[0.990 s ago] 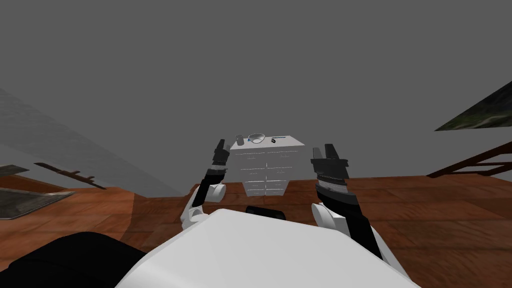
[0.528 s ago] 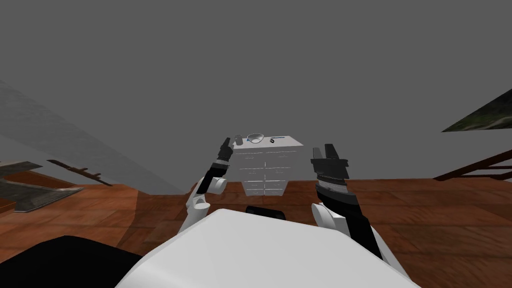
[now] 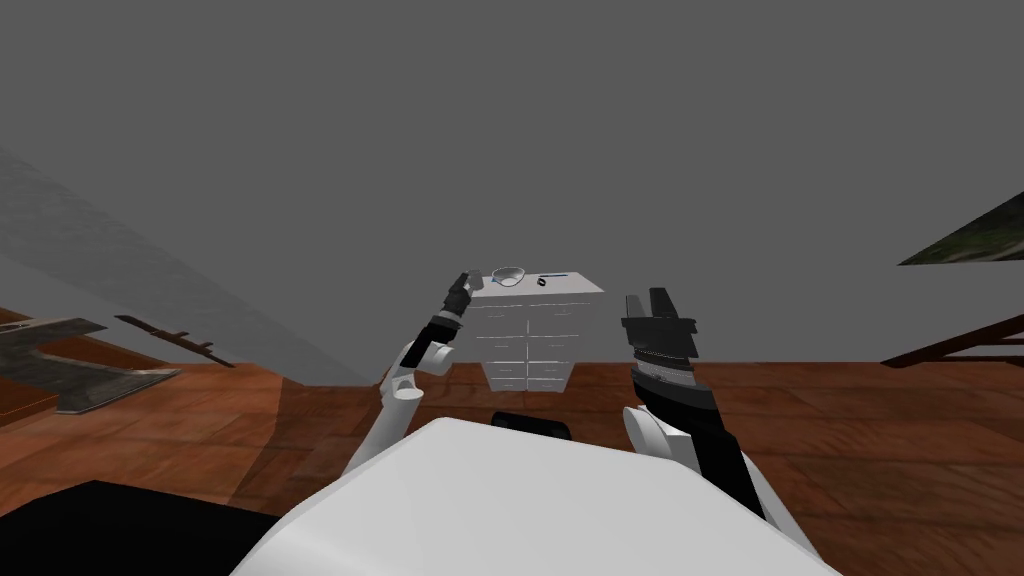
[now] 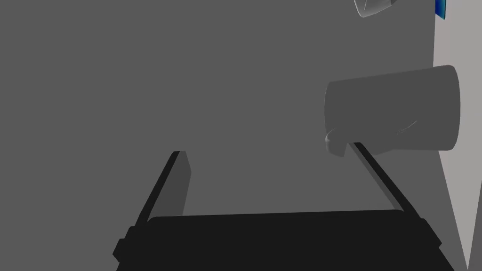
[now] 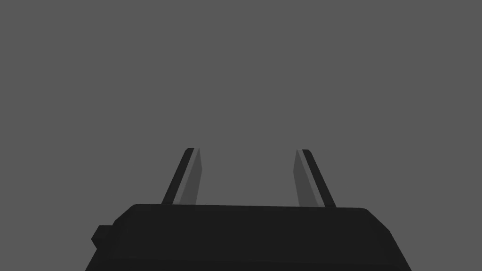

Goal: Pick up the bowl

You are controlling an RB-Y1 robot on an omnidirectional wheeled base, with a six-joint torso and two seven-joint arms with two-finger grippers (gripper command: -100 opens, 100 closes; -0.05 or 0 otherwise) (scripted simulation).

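A pale, see-through bowl [image 3: 509, 275] sits on top of a white chest of drawers [image 3: 535, 335] ahead of me. My left gripper [image 3: 460, 290] is raised at the chest's top left corner, just left of the bowl. In the left wrist view this gripper [image 4: 264, 148] is open and holds nothing. A grey cup [image 4: 390, 110] stands by one fingertip, and an edge of the bowl [image 4: 374, 5] lies beyond the cup. My right gripper [image 3: 655, 305] hangs to the right of the chest, short of it. The right wrist view shows the right gripper [image 5: 245, 149] open and empty.
On the chest's top, right of the bowl, lie a small dark object [image 3: 541, 282] and a thin blue item [image 3: 560, 274]. The chest stands on a brown wooden floor [image 3: 850, 420] against a grey wall. A dark railing [image 3: 960, 345] is far right; a grey slab [image 3: 80, 370] lies far left.
My left arm has stretched forward and up to the chest's top left corner, now covering part of the cup. The head view has shifted slightly. The right arm is still.
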